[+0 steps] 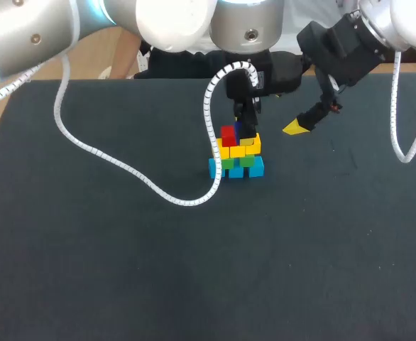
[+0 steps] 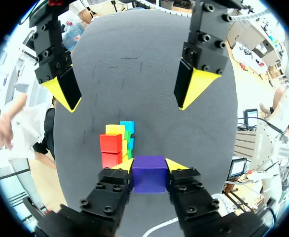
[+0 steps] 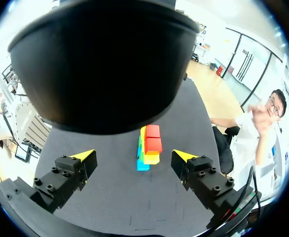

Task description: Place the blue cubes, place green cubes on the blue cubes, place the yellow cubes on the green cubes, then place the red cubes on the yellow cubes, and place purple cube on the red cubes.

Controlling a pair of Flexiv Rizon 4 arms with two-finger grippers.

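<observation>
Now final step: left claw (image 2: 151, 168) pinches purple cube (image 2: 148, 175), hovering over stack (image 1: 238, 158) near frame centre. Right claw (image 3: 133, 156) spread, upper right. Next: lower cube squarely onto red cubes (image 1: 228, 133), release.

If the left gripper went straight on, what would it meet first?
Its held purple cube would likely touch the red cubes first, though they sit slightly to one side; depth unclear.
</observation>
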